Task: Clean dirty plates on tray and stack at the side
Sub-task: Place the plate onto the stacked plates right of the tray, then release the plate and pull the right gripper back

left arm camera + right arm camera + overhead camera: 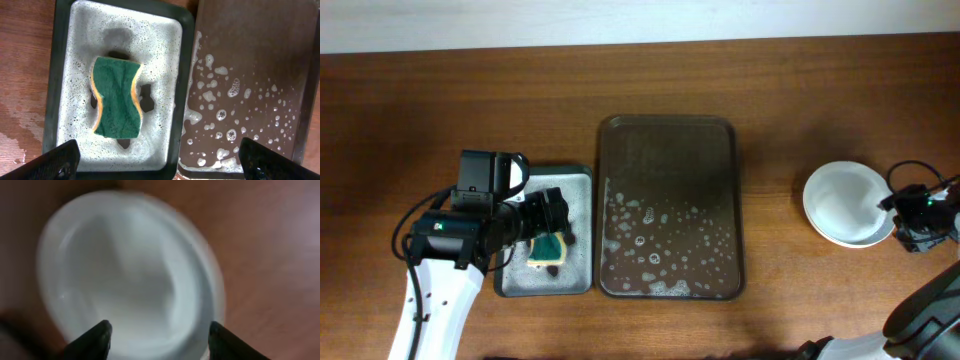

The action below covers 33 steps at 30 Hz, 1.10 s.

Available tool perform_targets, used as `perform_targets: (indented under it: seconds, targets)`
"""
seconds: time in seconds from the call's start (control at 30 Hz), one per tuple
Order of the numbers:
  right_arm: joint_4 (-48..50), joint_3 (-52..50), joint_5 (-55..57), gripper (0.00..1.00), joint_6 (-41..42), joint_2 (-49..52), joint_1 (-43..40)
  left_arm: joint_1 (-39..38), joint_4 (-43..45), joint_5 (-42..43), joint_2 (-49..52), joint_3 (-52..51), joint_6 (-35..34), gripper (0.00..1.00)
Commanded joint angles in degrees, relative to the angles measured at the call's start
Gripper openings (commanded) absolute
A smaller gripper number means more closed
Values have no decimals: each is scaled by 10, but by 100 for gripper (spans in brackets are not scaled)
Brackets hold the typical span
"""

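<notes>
- The wooden counter (410,100) carried the white left arm (435,300), which reached in from the front-left corner.
- The left gripper (160,160) hung over the small grey tray, its fingers (57,160) spread wide with nothing between them. From overhead it hid part of that tray's middle.
- The small grey tray (578,180), black-rimmed and coated in foam, sat left of centre, just beside the left side of the brown tray.
- A sponge (117,97), green on top with a yellow layer under it, lay flat in the middle of the small grey tray, clear of both fingers.
- A wet patch (15,137) shone on the wood beside the small tray's outer side.
- The brown tray (670,140) lay in the centre of the counter, its long sides running back to front.
- Suds (660,250) dotted the brown tray's front half and ran up its left side.
- The plates (845,205) sat as one white pile near the right edge, well apart from the brown tray with plain wood between. How many were in the pile could not be told.
- The right gripper (157,342) stood at the right rim of the pile, its fingers (92,340) spread apart above the top plate. The wrist view was blurred, and no pinch on the rim showed.
- A black cable (920,172) curved over the wood at the right edge, just behind that gripper.
</notes>
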Motion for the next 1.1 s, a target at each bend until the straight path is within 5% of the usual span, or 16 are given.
perform_targets:
  seconds: [0.0,0.17,0.33,0.73,0.77,0.8,1.07]
  targets:
    - [-5,8,-123,63,-56,-89,66,2,1,4,-5,2,5,100]
    - [-81,8,-58,62,-120,-252,315,2,1,4,-5,2,5,100]
    - [-142,7,10,61,-124,-257,472,2,1,4,-5,2,5,99]
    - [-201,7,13,64,-135,-271,504,1,-10,8,-5,2,5,99]
    - [-202,7,-1,68,-134,-281,504,1,-10,8,-5,2,5,99]
    - [-204,7,-25,99,-130,-289,504,1,-10,8,-5,2,5,99]
    - [-205,7,-55,99,-129,-278,503,1,-9,8,-5,2,5,99]
